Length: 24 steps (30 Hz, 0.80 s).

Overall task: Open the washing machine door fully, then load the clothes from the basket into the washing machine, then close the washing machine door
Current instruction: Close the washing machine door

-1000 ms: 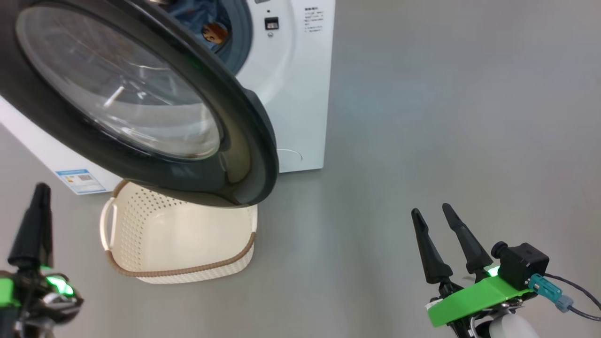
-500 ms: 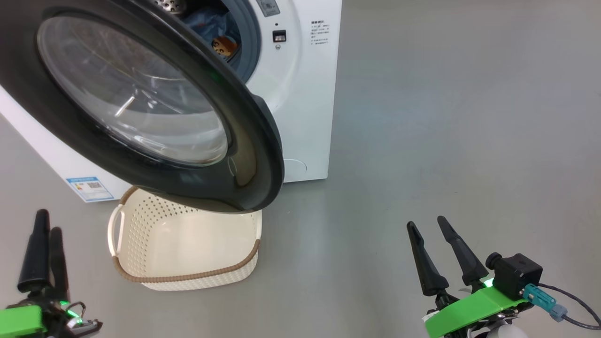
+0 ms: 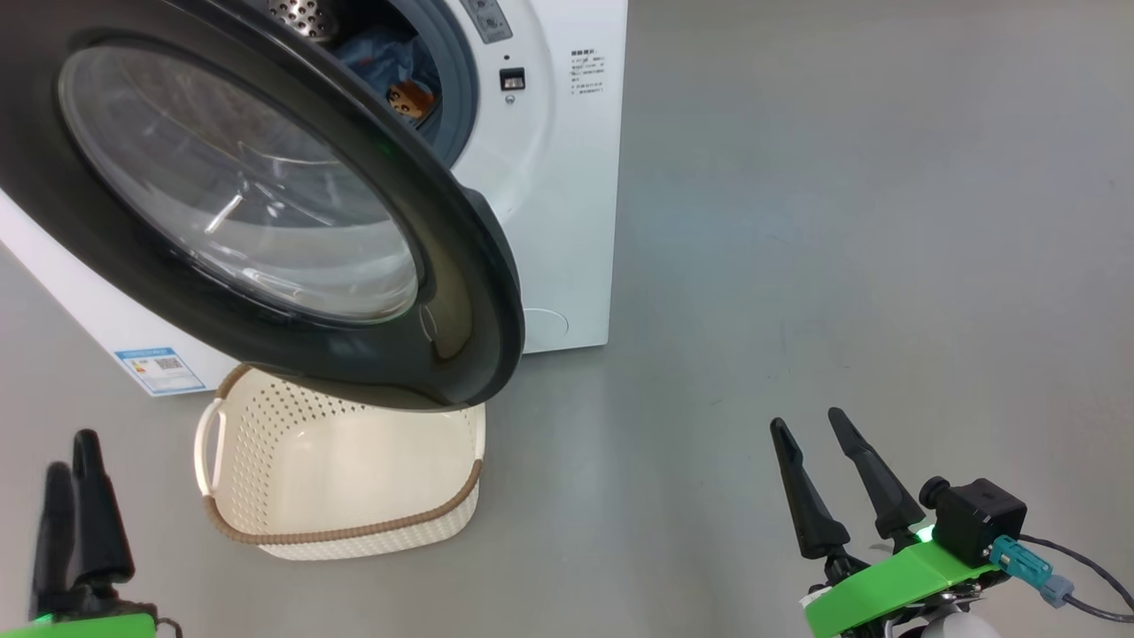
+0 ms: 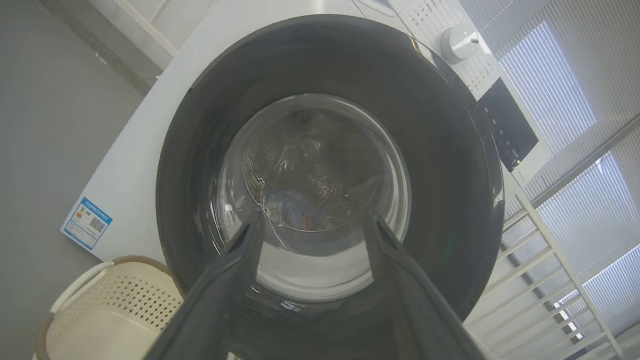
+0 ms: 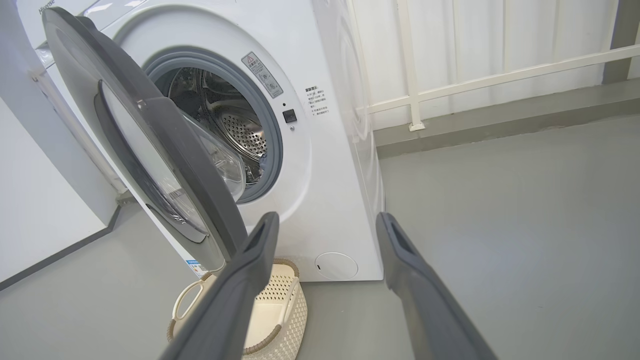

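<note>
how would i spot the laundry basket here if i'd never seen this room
Find the big white washing machine with its black-rimmed round door swung open. On the grey floor under that door sits the basket. It is the one cream thing, with hole-dotted sides and a brown woven-look rim.

Grey floor [image 3: 842, 221]; white railing [image 5: 500, 76] before a pale wall, above a grey skirting strip [image 5: 500, 120]; slatted window blinds [image 4: 550, 80] behind.
</note>
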{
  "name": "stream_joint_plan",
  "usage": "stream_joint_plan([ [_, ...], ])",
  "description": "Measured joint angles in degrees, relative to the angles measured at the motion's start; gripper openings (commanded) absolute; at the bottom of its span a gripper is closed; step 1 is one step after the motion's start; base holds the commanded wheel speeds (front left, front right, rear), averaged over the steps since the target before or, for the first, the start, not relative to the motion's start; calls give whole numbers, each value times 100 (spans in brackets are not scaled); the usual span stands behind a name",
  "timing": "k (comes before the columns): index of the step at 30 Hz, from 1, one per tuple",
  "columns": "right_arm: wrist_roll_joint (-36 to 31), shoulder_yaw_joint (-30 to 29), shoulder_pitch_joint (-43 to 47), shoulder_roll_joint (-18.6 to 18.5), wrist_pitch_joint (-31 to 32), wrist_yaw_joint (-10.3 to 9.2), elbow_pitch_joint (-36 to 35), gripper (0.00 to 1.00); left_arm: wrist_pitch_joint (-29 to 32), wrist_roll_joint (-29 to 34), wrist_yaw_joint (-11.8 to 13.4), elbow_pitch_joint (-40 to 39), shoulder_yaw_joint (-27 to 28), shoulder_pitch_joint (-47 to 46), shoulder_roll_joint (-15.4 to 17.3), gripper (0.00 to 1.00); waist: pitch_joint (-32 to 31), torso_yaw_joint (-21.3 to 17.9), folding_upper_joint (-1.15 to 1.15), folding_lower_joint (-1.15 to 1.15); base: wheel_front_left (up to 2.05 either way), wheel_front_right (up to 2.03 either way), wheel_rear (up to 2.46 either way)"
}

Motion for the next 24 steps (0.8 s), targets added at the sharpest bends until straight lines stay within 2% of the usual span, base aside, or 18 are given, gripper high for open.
stream_joint_plan([
  [14, -1, -9, 0, -7, 1, -1, -33, 100, -3, 3306, -24, -57, 199, 57, -261, 100, 96, -39, 0, 0, 0, 0, 0],
  [15, -1, -9, 0, -7, 1, -1, -33, 100, -3, 3306, -24, -57, 199, 57, -261, 100, 96, -39, 0, 0, 0, 0, 0],
  [20, -1, -24, -1, -5, 1, -1, -49, 100, -3, 4306, -24, 125, 98, 292, -297, 100, 117, -70, 0, 0, 0, 0, 0],
  [24, -2, -30, -1, -5, 0, 0, -57, 100, -3, 4829, -25, 174, 93, 385, -372, 100, 117, -81, 0, 0, 0, 0, 0],
])
